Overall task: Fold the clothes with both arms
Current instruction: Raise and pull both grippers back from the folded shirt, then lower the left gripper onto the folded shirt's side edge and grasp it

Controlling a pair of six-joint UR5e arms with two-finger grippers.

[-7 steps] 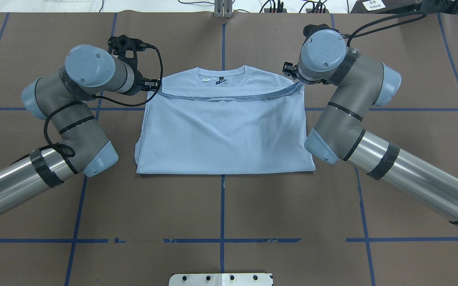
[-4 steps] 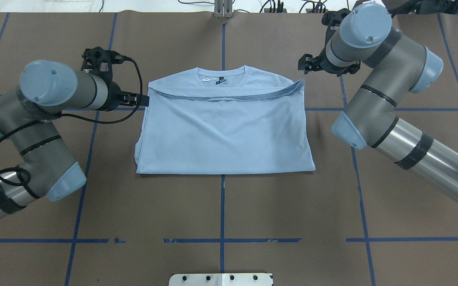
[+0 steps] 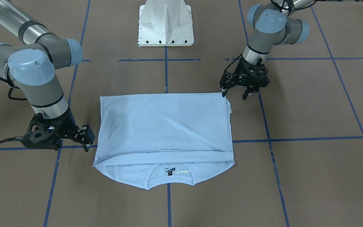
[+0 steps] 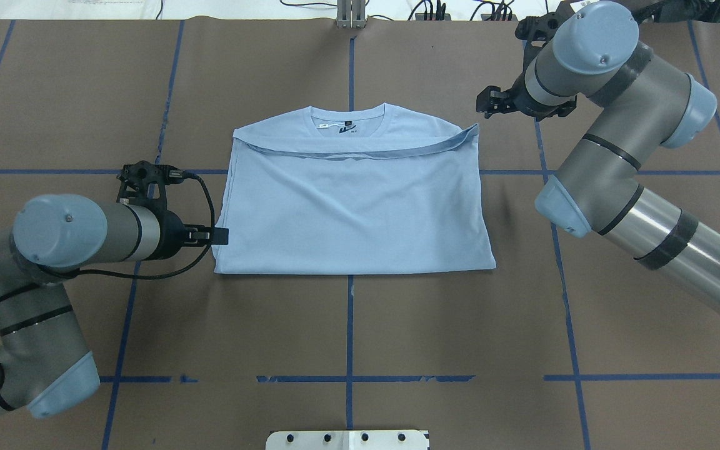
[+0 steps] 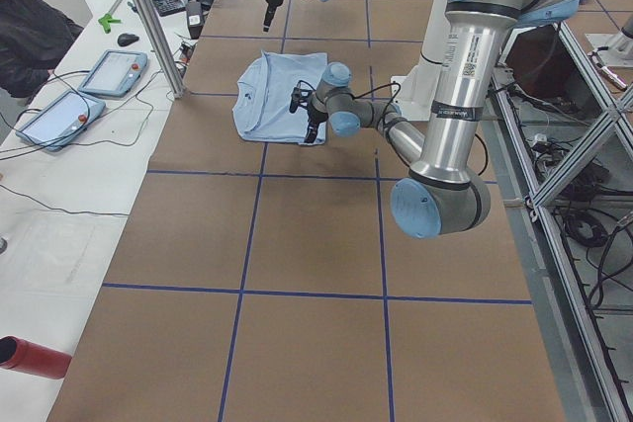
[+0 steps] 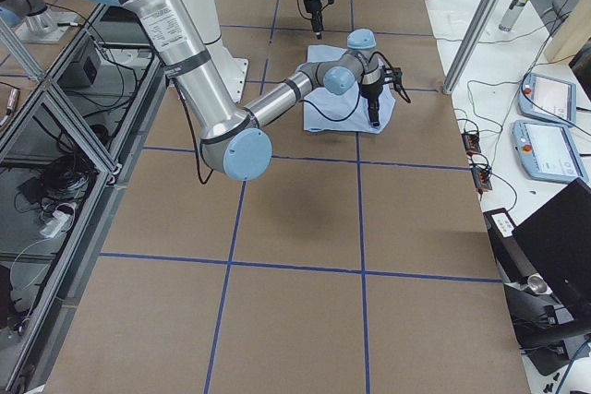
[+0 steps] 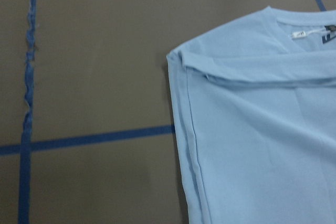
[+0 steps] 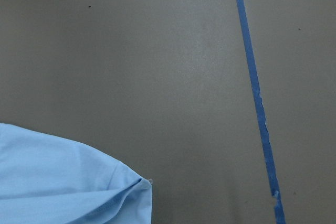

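T-shirt (image 4: 354,206): it is laid flat at the middle of the desk (image 4: 347,325) and doubled over once. The hem (image 4: 354,153) is brought up just short of the collar (image 4: 347,112), which is turned toward the desk's far edge, away from the robot's base.
Left pincer (image 3: 233,94): it is released and nothing is held. It is still moving, above the desk near the shirt's left corner on the folded edge nearest the robot. No fingertip touches the cloth.
Right pincer (image 3: 86,138): it is released and empty, and is held near the shirt's right corner at the collar end, apart from the cloth.
Step in hand: this is judged to be the re-gripping for a second fold.
Good practice: every layer at a corner should be taken in one bite. The grasped edge should be kept taut, and both corners should be lifted level so that the stacked layers are not slid apart.
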